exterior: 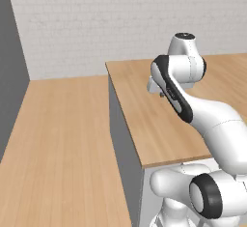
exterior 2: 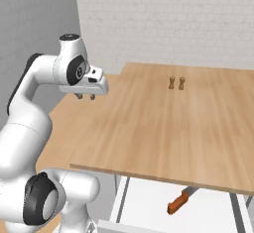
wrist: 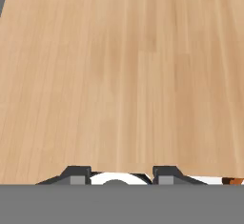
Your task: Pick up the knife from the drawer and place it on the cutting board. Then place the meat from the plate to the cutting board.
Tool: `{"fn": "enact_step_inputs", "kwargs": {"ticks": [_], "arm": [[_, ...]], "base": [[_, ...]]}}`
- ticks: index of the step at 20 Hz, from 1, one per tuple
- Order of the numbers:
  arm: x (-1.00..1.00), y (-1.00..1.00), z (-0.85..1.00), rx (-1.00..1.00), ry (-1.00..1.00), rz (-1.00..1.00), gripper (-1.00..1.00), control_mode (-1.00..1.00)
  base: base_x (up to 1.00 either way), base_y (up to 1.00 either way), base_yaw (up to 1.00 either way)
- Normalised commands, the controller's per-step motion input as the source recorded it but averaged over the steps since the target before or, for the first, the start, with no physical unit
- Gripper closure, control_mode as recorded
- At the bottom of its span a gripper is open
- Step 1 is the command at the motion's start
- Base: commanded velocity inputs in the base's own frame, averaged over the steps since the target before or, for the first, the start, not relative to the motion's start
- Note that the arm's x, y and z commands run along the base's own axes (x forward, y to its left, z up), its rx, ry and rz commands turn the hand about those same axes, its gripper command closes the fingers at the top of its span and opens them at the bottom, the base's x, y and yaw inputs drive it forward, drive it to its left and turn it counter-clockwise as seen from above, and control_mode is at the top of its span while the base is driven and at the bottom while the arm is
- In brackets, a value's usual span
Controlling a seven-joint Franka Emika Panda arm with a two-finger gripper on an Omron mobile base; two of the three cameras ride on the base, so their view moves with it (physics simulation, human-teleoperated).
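Up at the left, in the right base view, the gripper (exterior 2: 86, 97) hangs in the air over the near left part of the bench (exterior 2: 163, 123), its two short dark fingers pointing down with a gap between them and nothing in that gap. It grasps nothing; how wide the fingers could yet spread I cannot tell. The left base view shows the same gripper (exterior: 161, 93) partly hidden behind the arm, above bare wood.

Moving right and down from there, the drawer (exterior 2: 149, 197) stands pulled out beneath the front edge of the bench, white inside. The knife (exterior 2: 179, 201) lies flat in it, well apart from the gripper, lower than the bench top and off toward the right of the picture. Its long axis runs on a slant: the reddish-orange handle is the nearer, lower-left end, and the grey blade points up and right, its tip going under the bench edge. In the hand view a small orange patch sits at the bottom right corner, too little to name surely.

My judgement: the pick has not begun, and the coming move is a roll of the base back from the bench, with the arm still raised over it.

Farther right on the bench, two small brown shakers (exterior 2: 177, 83) stand side by side, far from all this.
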Motion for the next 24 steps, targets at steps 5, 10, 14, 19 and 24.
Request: {"fn": "enact_step_inputs", "kwargs": {"ticks": [5, 10, 14, 19, 24], "arm": [[-0.19, 0.10, 0.00, 0.00, 0.00, 0.00, -1.00, -1.00], [-0.09, 0.06, 0.00, 0.00, 0.00, 0.00, -1.00, 1.00], [0.00, 0.00, 0.00, 0.00, 0.00, 0.00, -1.00, 1.00], [0.00, 0.00, 0.00, 0.00, 0.00, 0.00, -1.00, 1.00], [0.00, 0.00, 0.00, 0.00, 0.00, 0.00, -1.00, 1.00]], "base": [[0.00, 0.00, 0.00], [-0.61, 0.32, -0.03], [-0.74, 0.37, -0.12], [-0.53, 0.07, -0.17], [-0.05, -0.79, 0.07]]}}
